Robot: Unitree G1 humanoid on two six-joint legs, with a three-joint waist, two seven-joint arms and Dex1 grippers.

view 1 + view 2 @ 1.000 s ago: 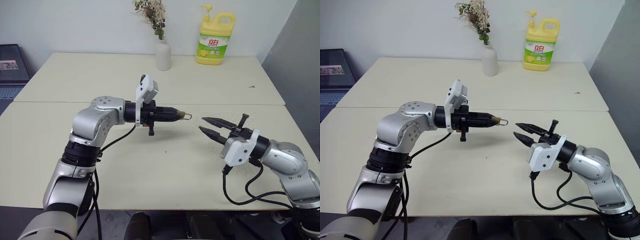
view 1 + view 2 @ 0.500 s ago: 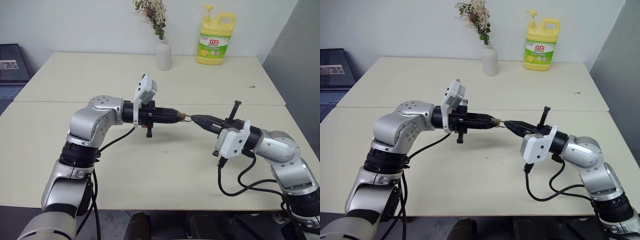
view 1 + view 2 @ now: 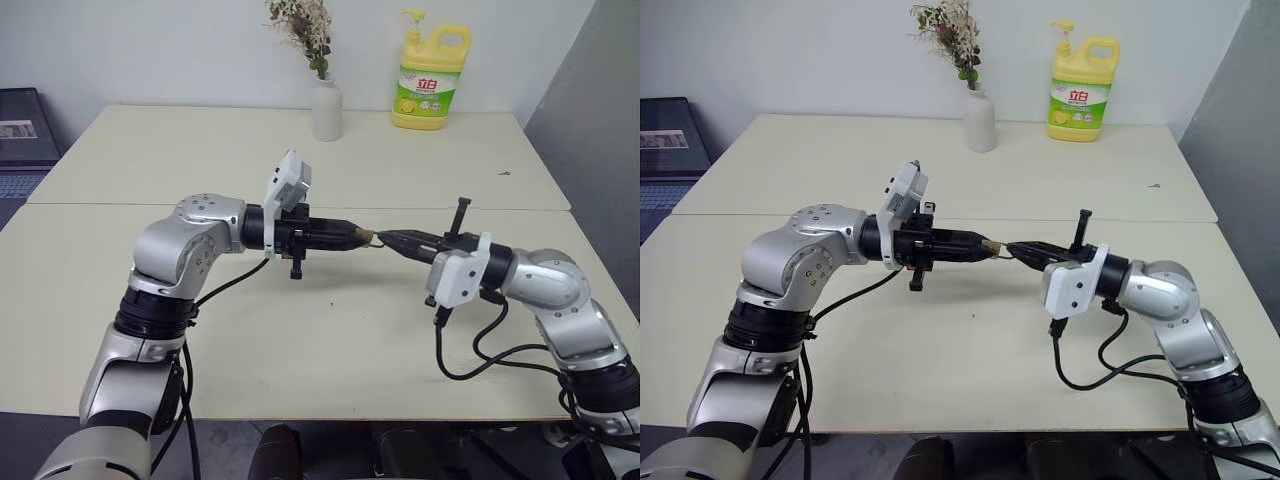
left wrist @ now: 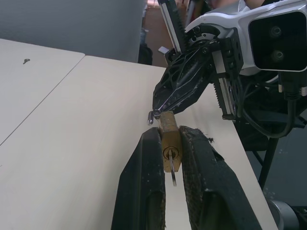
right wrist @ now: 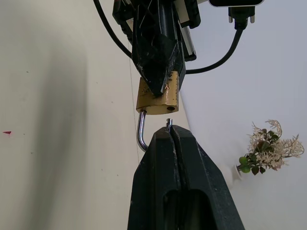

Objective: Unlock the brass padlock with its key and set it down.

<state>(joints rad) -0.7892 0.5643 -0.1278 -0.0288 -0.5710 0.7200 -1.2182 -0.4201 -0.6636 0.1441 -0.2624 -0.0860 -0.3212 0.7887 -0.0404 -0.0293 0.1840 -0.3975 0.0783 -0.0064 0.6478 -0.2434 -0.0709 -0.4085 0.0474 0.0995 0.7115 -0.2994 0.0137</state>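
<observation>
Mid-frame, above the front half of the desk [image 3: 330, 340]: two arms meeting tip to tip. From the left, the left gripper [image 3: 358, 237], fingers [image 4: 146, 182] pinching the brass padlock [image 4: 170, 149] by its flat sides, body wedged between both pads. The key [image 4: 172, 173] sitting in the keyhole, head end poking out toward the wrist camera (a thin silvery sliver, hard to read in the head views). From the right, the right gripper [image 3: 388, 239], fingers [image 5: 158, 167] pressed tightly together, clamped on the end of the silvery shackle [image 5: 141, 132]. Shackle open: one leg out of the body, its empty hole plain in the right wrist view. Padlock held aloft at centre frame, clear of the desk surface. Further back, upper centre: a white vase [image 3: 326, 108] with dried flowers. Upper right of that, near the far edge: a yellow detergent bottle [image 3: 430, 80]. Far left edge of the frame: a dark laptop [image 3: 25, 135] beside the desk.
</observation>
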